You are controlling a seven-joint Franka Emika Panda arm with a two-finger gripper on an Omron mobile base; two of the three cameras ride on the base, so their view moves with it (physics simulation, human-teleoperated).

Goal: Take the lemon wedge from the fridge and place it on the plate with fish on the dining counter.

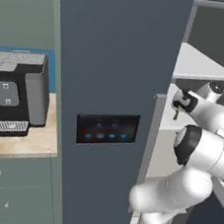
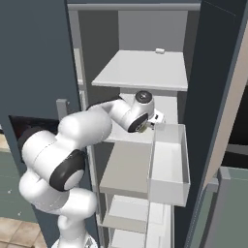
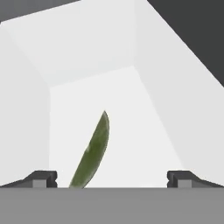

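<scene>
- The fridge [image 1: 115,60] stands open; its dark slate door with the black panel of blue lights [image 1: 107,128] takes up the middle of the left base view, and white shelves [image 2: 145,70] show inside.
- The white arm [image 2: 72,140] reaches from the base into the fridge at mid height, with its hand close to a white bin on the open right door in the right base view.
- The gripper [image 3: 112,178] is spread wide — in the hand view its two dark fingertips [image 3: 43,178] sit far apart at the bottom corners, and nothing is between them in contact.
- In the hand view a slim, curved, green wedge-shaped piece — the lemon wedge [image 3: 92,151] — lies on the white floor of a white-walled compartment [image 3: 166,109], pointing up and slightly right, between the two fingertips and nearer the left one.
- The wedge touches neither fingertip as far as can be seen; its lower end is cut off by the bottom of the view.
- In the left base view a small green sliver [image 1: 175,115] shows just below the hand.
- To the left of the fridge, a black coffee machine [image 1: 18,92] sits on a light wooden top [image 1: 25,145] above grey-green drawers [image 1: 12,191].
</scene>
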